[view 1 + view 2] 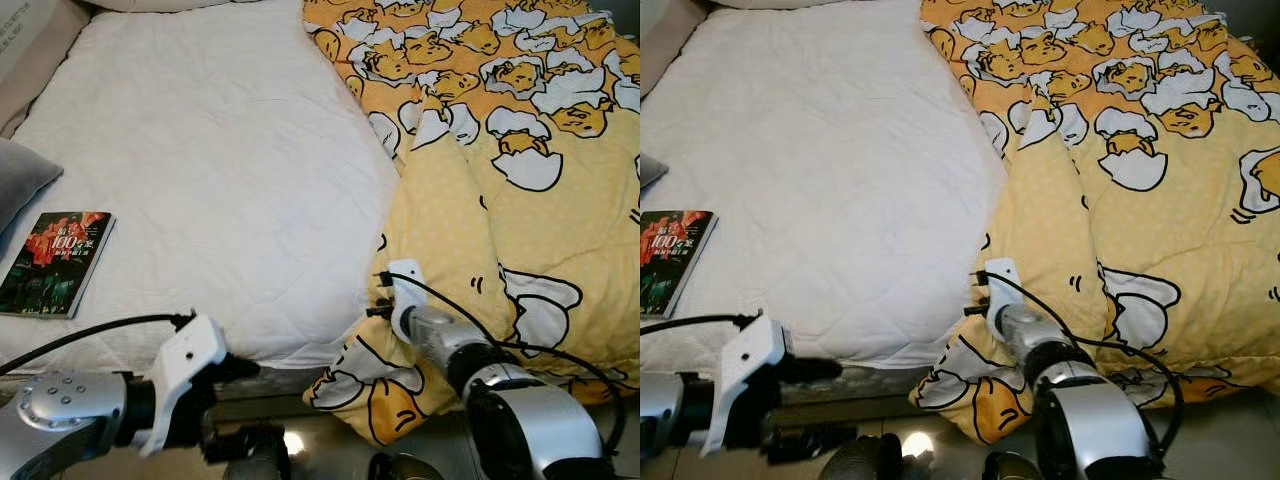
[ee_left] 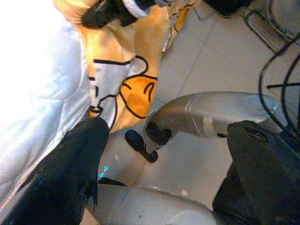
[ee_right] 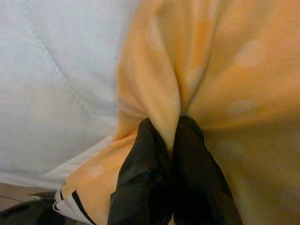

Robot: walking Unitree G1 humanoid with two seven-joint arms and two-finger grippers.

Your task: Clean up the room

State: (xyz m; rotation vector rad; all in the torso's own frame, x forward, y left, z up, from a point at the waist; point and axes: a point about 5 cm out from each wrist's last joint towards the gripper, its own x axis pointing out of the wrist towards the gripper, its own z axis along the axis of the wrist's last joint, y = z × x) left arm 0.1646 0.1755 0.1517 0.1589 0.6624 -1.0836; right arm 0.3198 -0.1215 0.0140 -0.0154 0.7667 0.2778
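Right claw (image 3: 168, 136) pinching yellow duvet (image 1: 520, 230) — book (image 1: 55, 262) well apart on mattress (image 1: 220, 170).

The right tool (image 3: 172, 136) reaches forward with fingers pinched together, while the left tool (image 1: 235, 400) is held higher.

A rumpled yellow cartoon-egg duvet (image 1: 520, 190) covers the frame's right half, its lower corner drooping off the white mattress (image 1: 210, 170), bunched into a fold there.
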